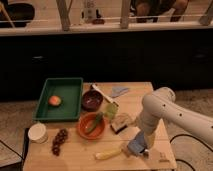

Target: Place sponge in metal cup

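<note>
Far left of the gripper [143,148] sat the white cup [37,132] and green tray [64,80], well clear of the action. The banana [107,154] lay just left. What looked like the sponge [120,122] waited behind-left, apparently ungrasped. The gripper hung low near the banana. Clenched or released? Couldn't tell.

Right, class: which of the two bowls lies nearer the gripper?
The orange bowl; the dark bowl sits behind it, farther off. The gripper hangs by the banana at the table's front edge.
</note>
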